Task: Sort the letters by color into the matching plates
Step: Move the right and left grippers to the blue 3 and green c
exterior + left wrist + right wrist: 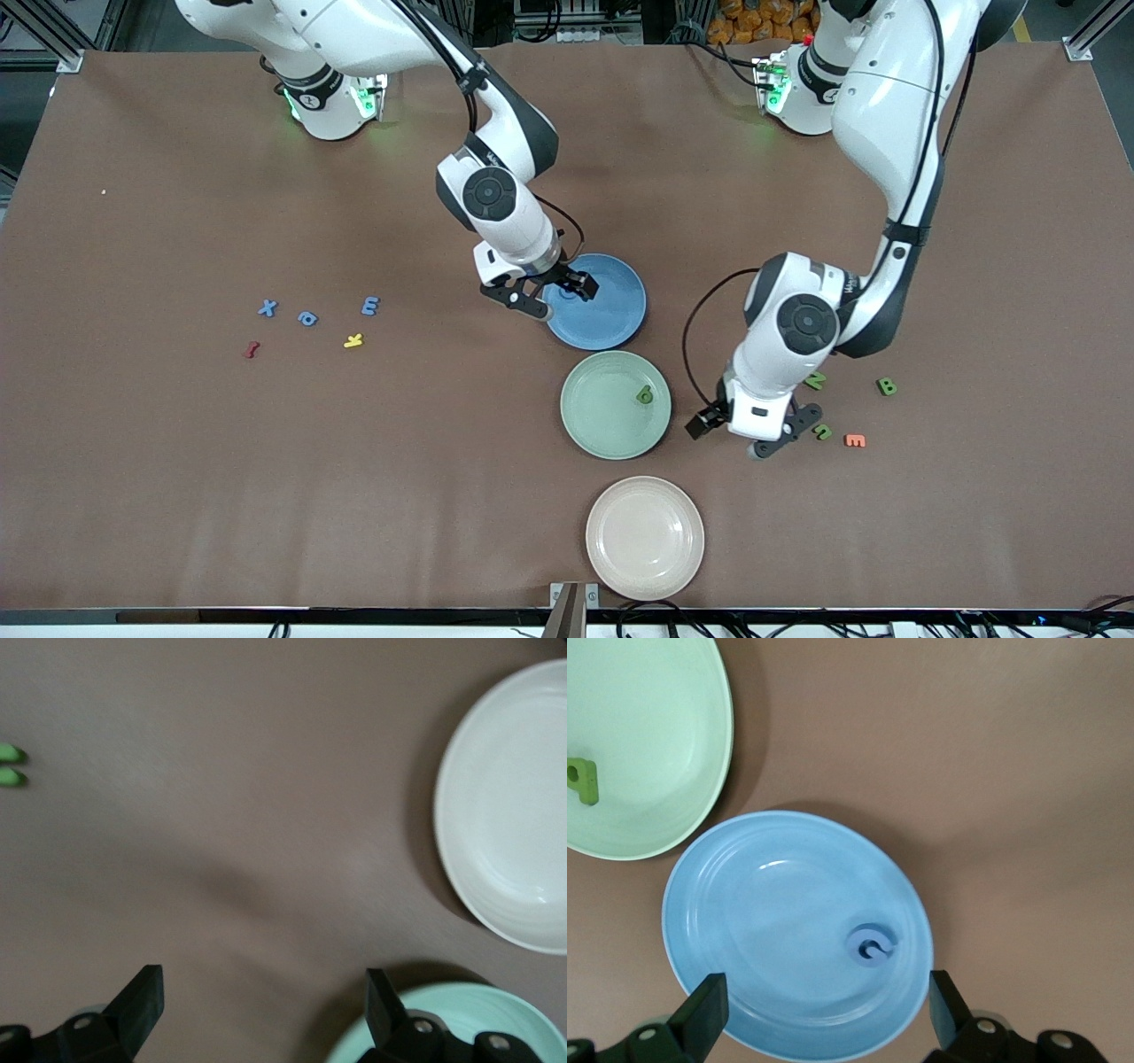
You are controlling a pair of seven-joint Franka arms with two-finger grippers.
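Front view, cream plate: round cream shallow plate [645, 537] sits nearest the camera, nothing in it.
Front view, green plate: pale mint-green round plate [615, 405] holds one green foam letter [645, 394]; three more green letters [816, 381] lie on the brown table [177, 443] toward the left arm's end, by an orange letter [855, 440].
Front view, blue plate: medium-blue round plate [595, 301] lies farther back; three blue foam letters [307, 318] lie toward the right arm's end, with a red letter [252, 349] and a yellow letter [353, 340].
Left wrist view: left gripper [264, 1005] spread, empty, over bare table beside the green plate.
Right wrist view: right gripper [827, 1010] spread, empty, over the blue plate's rim; one blue letter [872, 947] lies in that plate.
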